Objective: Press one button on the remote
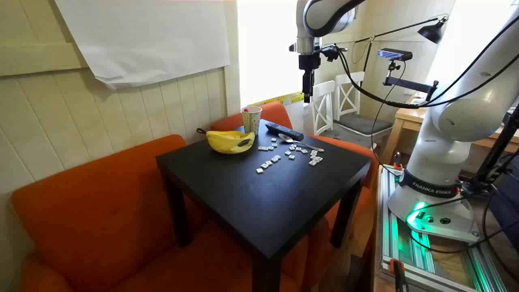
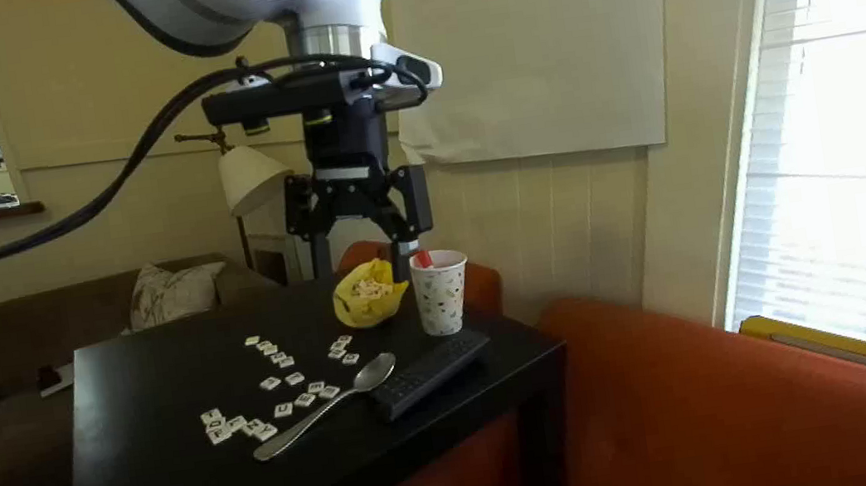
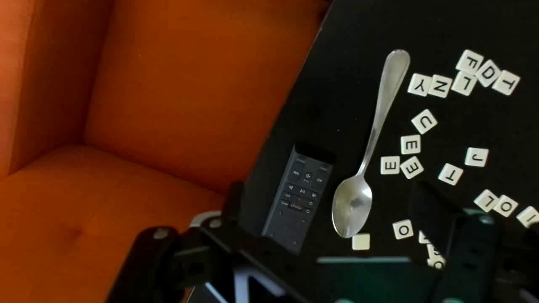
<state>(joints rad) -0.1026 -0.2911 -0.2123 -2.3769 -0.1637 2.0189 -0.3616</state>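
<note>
Wrist view and both exterior views show an orange couch [image 1: 101, 219]. A white robot arm [image 1: 470, 121] reaches out toward a black table [image 1: 251, 202], which has the couch close beside it. At the end of the arm the gripper [image 2: 361, 271] points straight down and hangs well above the tabletop; its two fingers are spread wide.

Near one corner, along an edge, lies a yellow pouch [image 1: 230, 142] shaped like a banana, its top open and pale pieces inside. At that same corner a patterned cup [image 2: 440, 296] stands upright, something red poking over its rim. The remote [image 3: 298, 198] lies flat along the other edge that meets this corner, buttons up, one end near the cup; the gripper is well apart from it. A metal spoon [image 3: 353, 204] lies on the side of the remote away from the edge, its bowl just beside it, its handle running toward the next corner. Smallest are the white letter tiles [image 3: 410, 144], scattered from the spoon toward the middle of the tabletop, several bunched near the end of the handle. One tile with a blank face sits right by the tip of the bowl.
</note>
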